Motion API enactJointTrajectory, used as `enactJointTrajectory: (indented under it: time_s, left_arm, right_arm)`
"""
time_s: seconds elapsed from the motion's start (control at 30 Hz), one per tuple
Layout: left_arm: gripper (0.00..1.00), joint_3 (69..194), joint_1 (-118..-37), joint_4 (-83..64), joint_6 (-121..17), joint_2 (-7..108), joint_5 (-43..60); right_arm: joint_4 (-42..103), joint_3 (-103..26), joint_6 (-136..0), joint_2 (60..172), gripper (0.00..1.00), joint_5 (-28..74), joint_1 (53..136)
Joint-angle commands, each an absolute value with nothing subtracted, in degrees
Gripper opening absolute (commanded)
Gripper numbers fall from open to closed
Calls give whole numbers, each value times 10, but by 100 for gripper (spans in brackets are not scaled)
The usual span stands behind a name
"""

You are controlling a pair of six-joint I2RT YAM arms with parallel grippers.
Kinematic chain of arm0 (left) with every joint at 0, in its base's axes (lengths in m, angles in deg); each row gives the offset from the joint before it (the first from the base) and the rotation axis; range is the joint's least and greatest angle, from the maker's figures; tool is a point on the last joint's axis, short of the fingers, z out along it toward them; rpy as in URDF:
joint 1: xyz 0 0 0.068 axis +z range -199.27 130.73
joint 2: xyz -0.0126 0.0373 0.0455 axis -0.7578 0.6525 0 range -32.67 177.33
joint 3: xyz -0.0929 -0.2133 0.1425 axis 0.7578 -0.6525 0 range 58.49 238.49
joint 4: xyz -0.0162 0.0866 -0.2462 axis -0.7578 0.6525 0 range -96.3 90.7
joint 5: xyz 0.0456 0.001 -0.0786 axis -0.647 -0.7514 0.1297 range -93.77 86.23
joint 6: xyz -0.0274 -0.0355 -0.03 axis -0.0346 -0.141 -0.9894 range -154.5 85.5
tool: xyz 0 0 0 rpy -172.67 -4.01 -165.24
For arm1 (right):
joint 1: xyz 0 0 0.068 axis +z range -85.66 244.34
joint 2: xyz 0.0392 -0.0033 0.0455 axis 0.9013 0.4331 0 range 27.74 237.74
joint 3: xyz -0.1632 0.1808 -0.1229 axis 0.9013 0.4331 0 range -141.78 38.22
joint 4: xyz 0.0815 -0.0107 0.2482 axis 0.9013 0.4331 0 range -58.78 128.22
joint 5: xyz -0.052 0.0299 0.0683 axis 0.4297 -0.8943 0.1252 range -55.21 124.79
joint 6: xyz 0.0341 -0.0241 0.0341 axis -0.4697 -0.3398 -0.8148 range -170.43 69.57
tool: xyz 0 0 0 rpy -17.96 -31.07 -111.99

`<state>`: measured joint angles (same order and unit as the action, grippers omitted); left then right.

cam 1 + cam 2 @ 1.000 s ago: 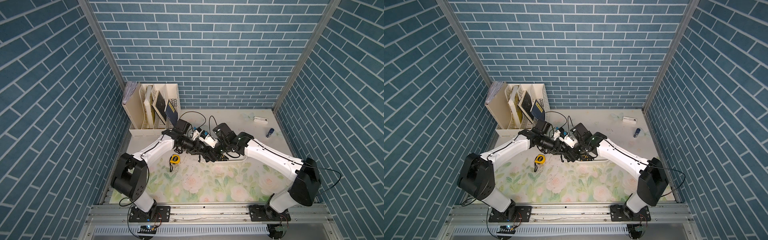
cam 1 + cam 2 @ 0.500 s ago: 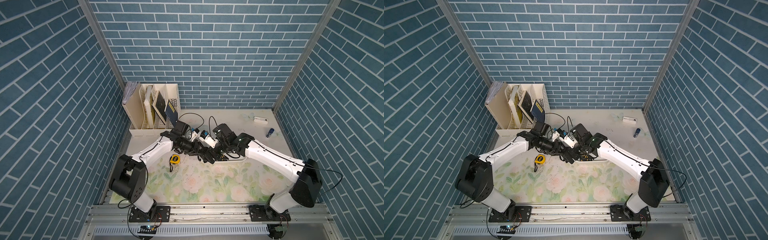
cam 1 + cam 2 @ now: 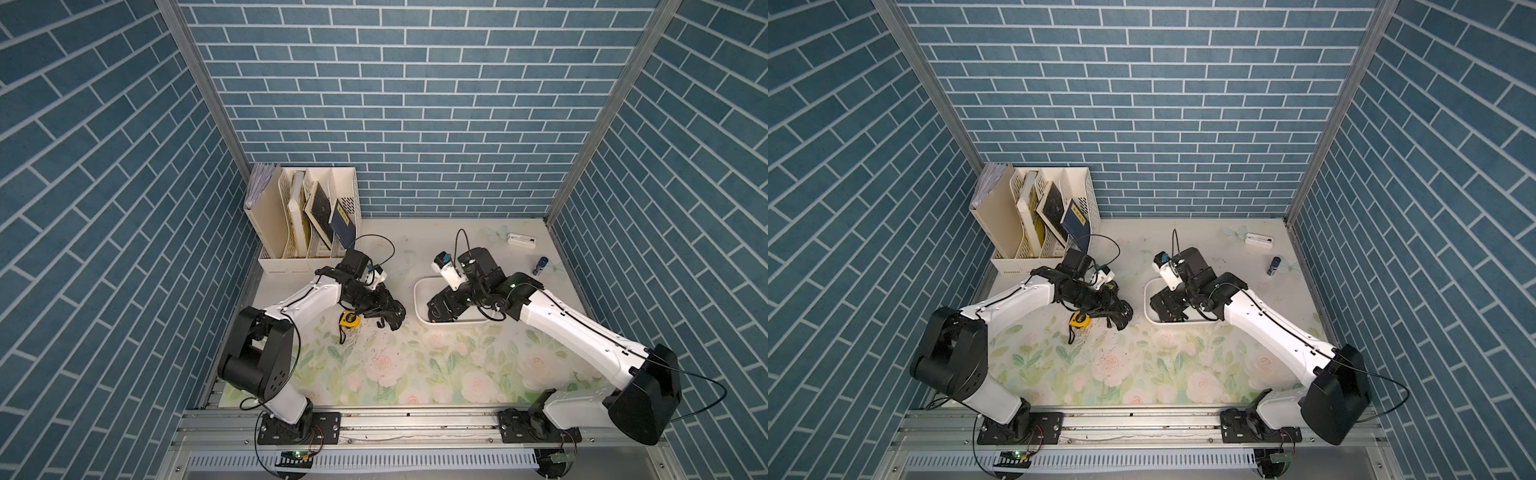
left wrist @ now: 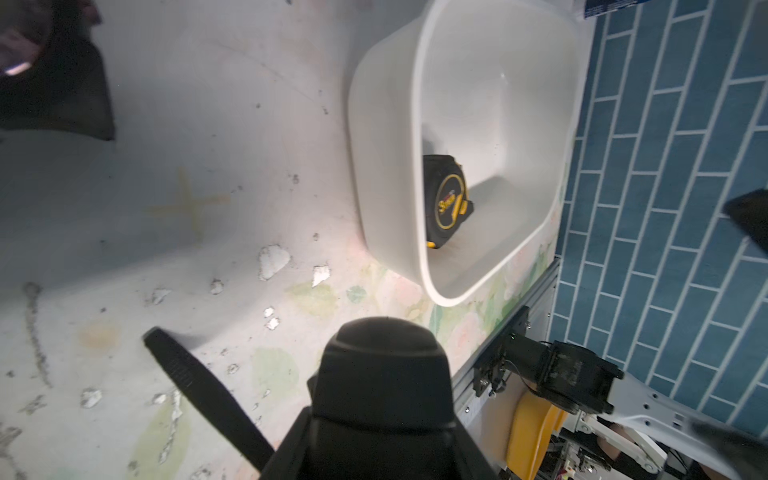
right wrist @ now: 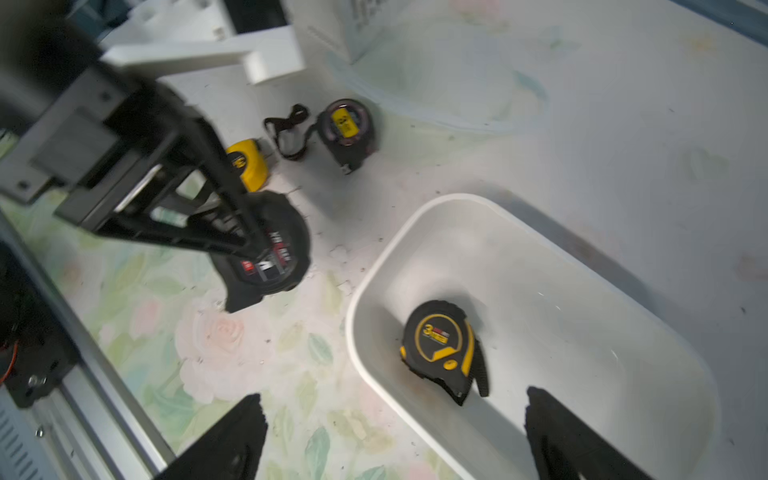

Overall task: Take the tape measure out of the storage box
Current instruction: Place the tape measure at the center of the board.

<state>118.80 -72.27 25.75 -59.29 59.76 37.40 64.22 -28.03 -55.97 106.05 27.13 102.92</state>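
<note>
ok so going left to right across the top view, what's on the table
organizer → yellow tape → left gripper shut on a black tape → box → white device → blue bottle

Black-yellow plastic tape measure, black tape measure w/ yellow label + strap, small yellow tape measure, black tape measure w/ red label = 4 total. 1 shallow white plastic tub. 1 cream slotted file organizer; 3 books, 1 paper sheaf in it. 1 flat white box. 1 small blue bottle.
</note>
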Motion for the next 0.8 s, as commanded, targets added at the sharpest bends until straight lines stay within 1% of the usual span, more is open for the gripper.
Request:
enactJointTrajectory:
  time_s: [0.0, 0.27, 0.4, 0.73, 0.77]
  left_arm:
    - [0, 1177, -721, 236, -597, 615, 334]
    - [0, 1162, -722, 201, -614, 642, 275]
    - [0, 1156, -722, 191, -615, 653, 258]
    - [0, 1146, -723, 183, -621, 675, 217]
    - [2, 1147, -723, 186, -620, 673, 214]
  right_arm:
    - [631, -290, -622, 1099, 97, 271, 991]
    - [685, -365, -636, 1233, 85, 279, 977]
    - [697, -369, -635, 1249, 81, 270, 976]
    - [738, -372, -617, 1274, 76, 226, 978]
    - [745, -373, -613, 1279, 76, 224, 979]
